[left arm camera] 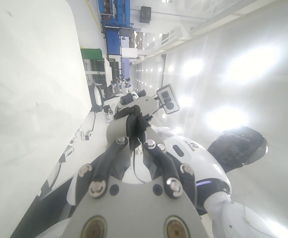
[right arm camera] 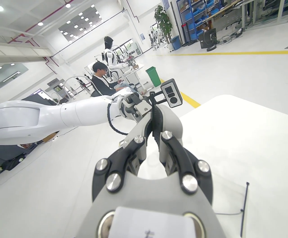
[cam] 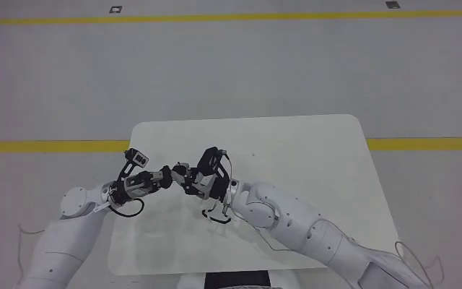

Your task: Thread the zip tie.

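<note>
I hold both arms together above the surface (cam: 303, 137) so one end can feed the other. My right pincer (right arm camera: 154, 121) is clenched on the zip tie (right arm camera: 153, 101). Its long axis runs along the fingers, head pointing outward toward my left pincer (left arm camera: 135, 121), which seems clamped on the dark strap too.

Pale grey floor (cam: 231, 72) spreads across the upper frame, with yellow lines (cam: 231, 16) at top and mid-height. Beyond stand a green bin (right arm camera: 153, 76) and, seemingly, blue storage racks (right arm camera: 191, 19).
</note>
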You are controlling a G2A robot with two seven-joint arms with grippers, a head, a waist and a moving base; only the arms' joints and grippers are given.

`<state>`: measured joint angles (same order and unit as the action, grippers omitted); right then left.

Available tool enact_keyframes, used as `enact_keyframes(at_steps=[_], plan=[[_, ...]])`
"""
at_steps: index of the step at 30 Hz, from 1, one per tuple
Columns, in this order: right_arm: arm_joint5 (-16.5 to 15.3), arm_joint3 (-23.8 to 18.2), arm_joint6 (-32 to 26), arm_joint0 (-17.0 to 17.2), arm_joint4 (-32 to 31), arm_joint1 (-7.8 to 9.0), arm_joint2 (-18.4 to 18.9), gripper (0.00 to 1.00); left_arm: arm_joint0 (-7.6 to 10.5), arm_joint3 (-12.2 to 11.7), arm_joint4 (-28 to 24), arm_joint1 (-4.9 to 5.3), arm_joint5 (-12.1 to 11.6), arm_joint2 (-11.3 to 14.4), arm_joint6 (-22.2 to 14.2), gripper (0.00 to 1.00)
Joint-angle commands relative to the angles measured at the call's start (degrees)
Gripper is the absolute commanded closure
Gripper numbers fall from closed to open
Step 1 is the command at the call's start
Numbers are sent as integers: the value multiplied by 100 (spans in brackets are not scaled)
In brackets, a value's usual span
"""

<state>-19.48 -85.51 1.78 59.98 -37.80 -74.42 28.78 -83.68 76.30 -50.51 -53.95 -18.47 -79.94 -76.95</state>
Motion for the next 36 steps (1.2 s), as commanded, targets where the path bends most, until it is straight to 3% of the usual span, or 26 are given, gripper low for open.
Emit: enact_keyframes(at_steps=[1,10,23,36], plan=[[0,16,61,5,27,-6,-4,100,-2,-1,-11,-1,1,-2,0,100],[0,61,444,67,-184,-43,58,100,-1,-5,21,1,26,1,-35,100],[0,154,60,39,-78,-171,4,100,2,-2,2,-2,12,12,-94,100],[0,206,194,62,-194,-253,50,100,-2,-5,-26,-4,5,-5,-89,100]])
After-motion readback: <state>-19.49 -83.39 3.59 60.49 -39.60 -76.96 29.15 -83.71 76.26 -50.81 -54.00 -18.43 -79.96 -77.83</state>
